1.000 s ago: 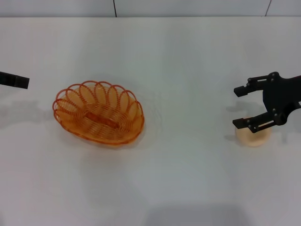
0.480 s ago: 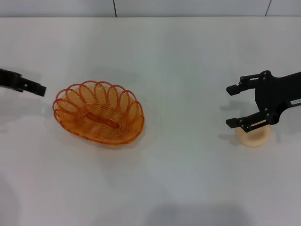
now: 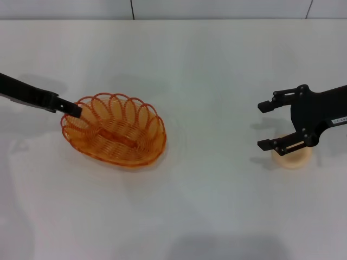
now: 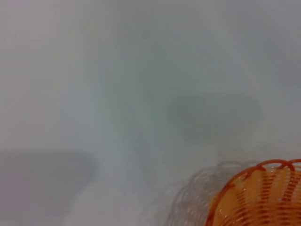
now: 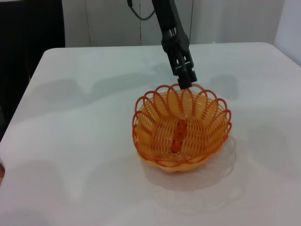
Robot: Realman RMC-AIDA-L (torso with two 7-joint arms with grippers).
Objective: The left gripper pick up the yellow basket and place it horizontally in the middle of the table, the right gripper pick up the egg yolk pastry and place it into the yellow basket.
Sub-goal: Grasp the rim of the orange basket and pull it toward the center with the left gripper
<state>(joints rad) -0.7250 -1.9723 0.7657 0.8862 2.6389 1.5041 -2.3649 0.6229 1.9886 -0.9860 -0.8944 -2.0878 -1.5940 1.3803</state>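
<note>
The yellow basket (image 3: 114,131) sits on the white table (image 3: 206,70), left of centre, and holds nothing. My left gripper (image 3: 73,110) reaches in from the left, its tip at the basket's left rim. The right wrist view shows the basket (image 5: 181,127) with the left gripper (image 5: 186,77) over its far rim. The left wrist view catches only a piece of the basket's rim (image 4: 258,197). My right gripper (image 3: 265,125) is open and empty at the right. The egg yolk pastry (image 3: 294,158) lies on the table, partly hidden under the gripper's nearer finger.
The table's far edge meets a pale wall (image 3: 217,8) at the back. Bare white tabletop lies between the basket and the pastry.
My left gripper has moved right, from the left edge of the view to the basket's left rim. My right gripper has shifted slightly left, staying open over the pastry.
</note>
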